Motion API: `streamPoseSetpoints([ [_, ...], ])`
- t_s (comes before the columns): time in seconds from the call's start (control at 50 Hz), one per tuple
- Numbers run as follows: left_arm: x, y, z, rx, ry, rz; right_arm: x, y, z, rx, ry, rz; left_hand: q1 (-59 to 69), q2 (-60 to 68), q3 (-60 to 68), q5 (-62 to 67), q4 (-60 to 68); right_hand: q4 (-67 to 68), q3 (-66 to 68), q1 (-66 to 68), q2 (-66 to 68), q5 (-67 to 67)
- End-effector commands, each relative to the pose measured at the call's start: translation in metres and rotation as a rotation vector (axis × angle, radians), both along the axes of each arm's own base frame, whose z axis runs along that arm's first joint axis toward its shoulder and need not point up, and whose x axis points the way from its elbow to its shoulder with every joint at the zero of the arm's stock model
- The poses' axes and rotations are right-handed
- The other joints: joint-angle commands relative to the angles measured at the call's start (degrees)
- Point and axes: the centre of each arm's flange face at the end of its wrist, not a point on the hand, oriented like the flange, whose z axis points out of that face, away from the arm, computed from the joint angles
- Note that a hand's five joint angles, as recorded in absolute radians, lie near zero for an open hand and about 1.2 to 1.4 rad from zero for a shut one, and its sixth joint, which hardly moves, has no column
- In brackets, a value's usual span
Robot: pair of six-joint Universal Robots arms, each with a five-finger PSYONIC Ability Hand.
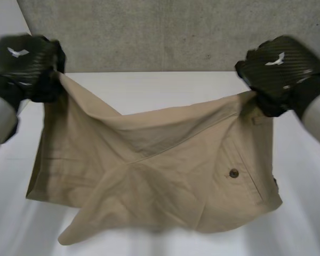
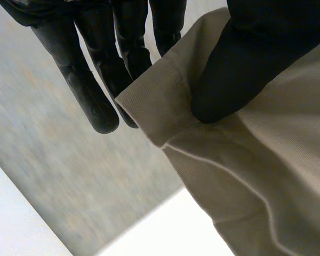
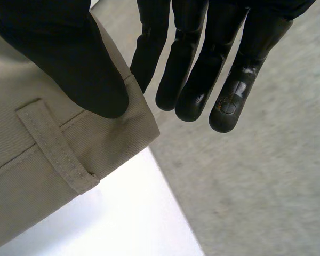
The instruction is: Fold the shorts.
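Shorts: tan shorts [image 1: 165,170] hang spread between the two hands, reaching from 9 o'clock to 4 o'clock in the head view. Slanting creases meet near the middle.
Left hand: the left hand [image 1: 26,64] is at 10 o'clock, on one upper corner of the shorts. In its wrist view the thumb presses on the front of a stitched, banded corner and straight fingers [image 2: 98,101] stand behind it, pinching the cloth. The fingers nearest the thumb are covered by the cloth.
Right hand: the right hand [image 1: 280,72] is at 2 o'clock, on the other upper corner. Its wrist view shows the thumb flat on the band and straight fingers [image 3: 202,80] behind, nipping the cloth between them.
Belt loop: a belt loop [image 3: 56,146] lies just beside the right thumb.
Button: a dark button [image 1: 234,173] sits near the shorts' edge at 4 o'clock.
Lower edge: it droops towards 7 o'clock. It may be touching the white bench [image 1: 149,85], but the contact is hard to make out.
Cut off: both forearms run out past the sides of the head view.
Wall: a grey wall [image 1: 149,32] stands at 12 o'clock, beyond the bench.
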Motion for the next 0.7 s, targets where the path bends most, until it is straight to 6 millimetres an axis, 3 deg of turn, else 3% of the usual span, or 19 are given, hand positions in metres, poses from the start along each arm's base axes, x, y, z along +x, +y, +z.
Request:
streamPoseSetpoints([
  [0.02,-0.029,-0.089,-0.076,0.170,-0.058,0.015,0.035,-0.074,-0.068,0.092,0.033,0.002,15.2,11.4,11.8,14.4,11.5,12.0,12.3,24.9,12.6,15.8],
  [0.1,-0.037,-0.129,-0.096,0.145,-0.052,0.084,0.048,-0.107,-0.088,0.060,0.016,-0.020,15.2,11.4,11.8,14.4,11.5,12.0,12.3,24.9,12.6,15.8],
  [0.2,-0.046,-0.168,-0.107,0.042,-0.046,0.134,0.055,-0.148,-0.100,-0.045,-0.081,-0.132,15.2,11.4,11.8,14.4,11.5,12.0,12.3,24.9,12.6,15.8],
  [0.24,-0.049,-0.176,-0.109,-0.004,-0.040,0.136,0.057,-0.159,-0.102,-0.078,-0.119,-0.165,-1.8,-5.6,-5.2,-2.6,-5.5,8.0,8.4,21.0,8.7,11.8],
  [0.26,-0.052,-0.181,-0.111,-0.051,-0.036,0.134,0.059,-0.162,-0.105,-0.088,-0.134,-0.171,-30.2,-34.0,-33.7,-31.1,-33.9,-10.2,-9.8,2.8,-9.5,-6.4],
  [0.3,-0.054,-0.183,-0.111,-0.090,-0.035,0.134,0.064,-0.168,-0.109,-0.109,-0.152,-0.193,-42.9,-46.7,-46.4,-43.8,-46.6,-52.5,-52.2,-39.5,-51.9,-48.7],
  [0.36,-0.056,-0.183,-0.110,-0.122,-0.040,0.134,0.072,-0.163,-0.117,-0.086,-0.150,-0.183,-45.1,-49.0,-48.6,-46.0,-48.8,-58.0,-57.7,-45.1,-57.4,-54.2],
  [0.46,-0.067,-0.153,-0.109,-0.134,-0.085,0.101,0.066,-0.153,-0.126,-0.024,-0.136,-0.189,-51.0,-54.8,-54.5,-51.9,-54.7,-58.0,-57.7,-45.1,-57.4,-54.2],
  [0.56,-0.060,-0.121,-0.103,-0.102,-0.106,0.088,0.048,-0.128,-0.100,0.022,-0.170,-0.199,-50.7,-54.5,-54.1,-51.5,-54.4,-58.0,-57.7,-45.1,-57.4,-54.2],
  [0.7,-0.052,-0.072,-0.111,-0.023,-0.141,0.051,0.022,-0.105,-0.103,0.161,-0.172,-0.249,-49.7,-53.5,-53.1,-50.5,-53.4,-58.0,-57.7,-45.1,-57.4,-54.2],
])
